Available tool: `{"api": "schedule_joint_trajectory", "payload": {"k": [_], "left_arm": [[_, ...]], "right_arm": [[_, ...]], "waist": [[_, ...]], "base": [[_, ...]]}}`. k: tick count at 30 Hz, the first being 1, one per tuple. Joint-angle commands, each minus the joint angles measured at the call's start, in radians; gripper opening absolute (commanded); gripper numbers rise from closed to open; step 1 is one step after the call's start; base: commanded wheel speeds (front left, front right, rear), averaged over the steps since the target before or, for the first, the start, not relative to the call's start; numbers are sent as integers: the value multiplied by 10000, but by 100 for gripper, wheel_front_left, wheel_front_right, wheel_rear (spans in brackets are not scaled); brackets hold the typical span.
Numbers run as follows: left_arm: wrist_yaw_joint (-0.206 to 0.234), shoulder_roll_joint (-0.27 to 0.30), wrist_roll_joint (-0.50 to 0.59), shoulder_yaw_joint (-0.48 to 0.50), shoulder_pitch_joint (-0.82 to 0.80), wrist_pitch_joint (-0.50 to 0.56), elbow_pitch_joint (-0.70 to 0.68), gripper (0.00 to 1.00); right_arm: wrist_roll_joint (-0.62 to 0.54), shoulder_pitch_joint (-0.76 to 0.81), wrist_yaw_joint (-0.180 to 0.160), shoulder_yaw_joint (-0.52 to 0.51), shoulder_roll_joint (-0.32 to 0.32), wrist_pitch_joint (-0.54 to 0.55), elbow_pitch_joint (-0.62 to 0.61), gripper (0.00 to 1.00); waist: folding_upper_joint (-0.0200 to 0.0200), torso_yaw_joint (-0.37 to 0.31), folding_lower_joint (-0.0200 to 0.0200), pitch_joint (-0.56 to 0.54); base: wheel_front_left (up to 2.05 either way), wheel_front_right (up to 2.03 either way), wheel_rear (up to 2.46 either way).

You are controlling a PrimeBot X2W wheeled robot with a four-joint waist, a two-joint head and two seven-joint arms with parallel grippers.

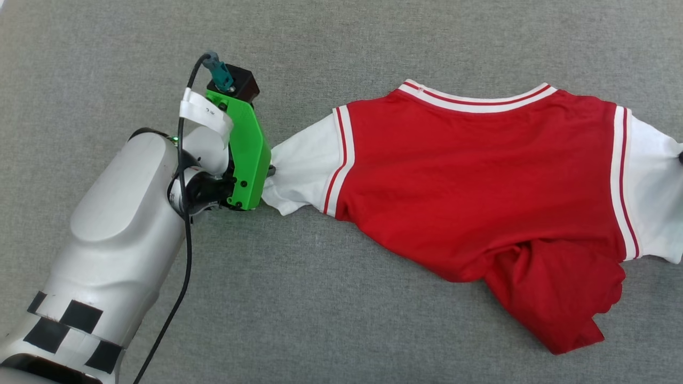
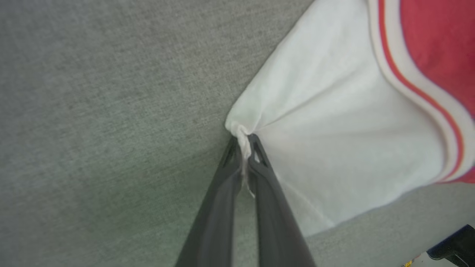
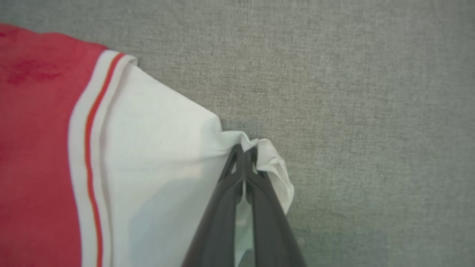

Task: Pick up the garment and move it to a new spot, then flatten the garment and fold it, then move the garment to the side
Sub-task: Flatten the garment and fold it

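The garment (image 1: 475,176) is a red shirt with white sleeves and striped trim, spread across grey cloth with its plain side up and its lower part bunched at the bottom right. My left gripper (image 2: 244,142) is shut on the edge of the garment's white left sleeve (image 2: 334,141); in the head view that sleeve (image 1: 301,168) meets the gripper's green housing (image 1: 246,149). My right gripper (image 3: 244,152) is shut on the edge of the other white sleeve (image 3: 163,155), which reaches the head view's right edge (image 1: 653,186).
Grey woven cloth (image 1: 341,320) covers the whole work surface around the garment. My pale left forearm (image 1: 112,240) with its black cable lies across the lower left of the head view. A dark object (image 2: 454,246) shows at the left wrist view's bottom right corner.
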Motion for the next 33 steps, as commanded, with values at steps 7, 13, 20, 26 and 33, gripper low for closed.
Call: {"api": "schedule_joint_trajectory", "payload": {"k": [7, 13, 20, 26, 33], "left_arm": [[-24, 49, -89, -169, 75, -1388, 244, 0], [-24, 230, -110, -64, -105, -2741, 289, 0], [-24, 705, -140, -198, -42, -3967, -5, 0], [-24, 931, -148, 126, -52, -5456, -601, 0], [197, 1511, 118, 616, -30, -6513, -1564, 0]], "right_arm": [[127, -48, -6, 151, -87, -352, 245, 0], [191, -30, -6, 114, -314, -830, 198, 0], [497, 26, -6, -49, -791, -976, -85, 0], [800, 96, -6, -255, -1124, -1269, -811, 0], [785, -111, -6, -481, -1304, -1492, -1702, 0]], "waist": [[-1, 128, 0, -517], [-1, 216, 0, -1277], [-1, 244, 0, -2254], [-1, 246, 0, -2889], [-1, 101, 0, -3483]], "base": [[0, 0, 0], [0, 0, 0], [0, 0, 0], [0, 0, 0], [0, 0, 0]]}}
